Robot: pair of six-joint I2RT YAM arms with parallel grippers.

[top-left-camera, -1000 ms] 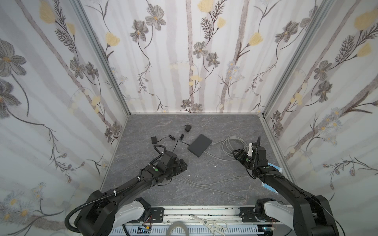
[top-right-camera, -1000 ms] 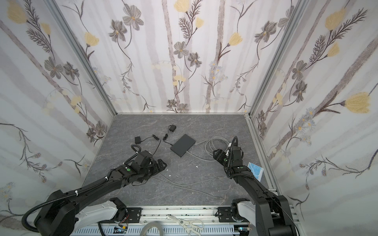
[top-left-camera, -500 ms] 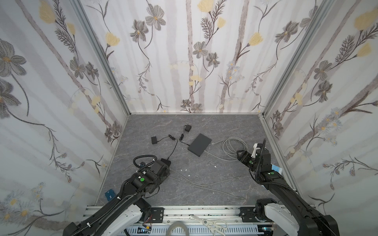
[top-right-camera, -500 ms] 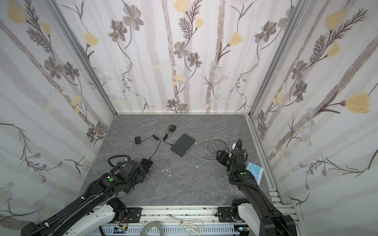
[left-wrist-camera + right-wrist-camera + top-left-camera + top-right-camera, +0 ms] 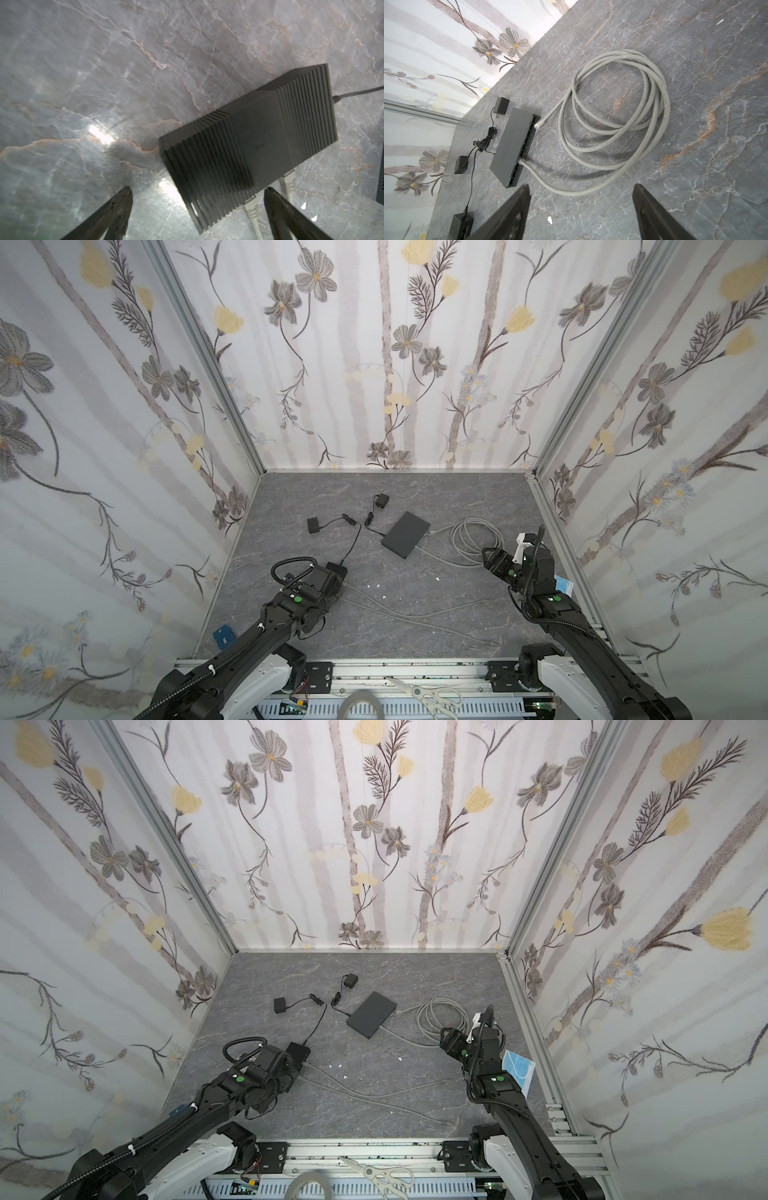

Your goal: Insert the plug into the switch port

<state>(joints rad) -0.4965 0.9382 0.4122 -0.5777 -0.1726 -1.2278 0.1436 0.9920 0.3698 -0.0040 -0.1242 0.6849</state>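
By the left edge of the grey marbled tabletop (image 5: 415,493) lies a small blue square object (image 5: 223,637), close to the left arm. The left gripper (image 5: 198,188) hangs low over the table with its jaws spread wide and nothing gripped. In the left wrist view the near corner of a ribbed black plastic box (image 5: 249,149) shows in the gap between the dark fingers. Two pale grey connectors (image 5: 251,207) sit in that box's side, and their thin grey leads (image 5: 395,610) trail rightward across the table. Toward the back wall lie two small black power adapters (image 5: 313,525). Their thin black cords run one to the ribbed box and one to the flat dark-grey rectangular network switch (image 5: 406,534), which rests flat near the middle. Just right of it is a loosely coiled grey cable (image 5: 473,539). One end is plugged into a port partway along the switch's row, and the other end carries the clear plastic plug (image 5: 538,125). This plug lies tilted on the table with its tip at a port near the far end of the row — whether it is seated I cannot tell. The right gripper (image 5: 582,187) hovers near the coil, jaws well parted and empty. A blue and white packet (image 5: 517,1071) leans at the right edge.
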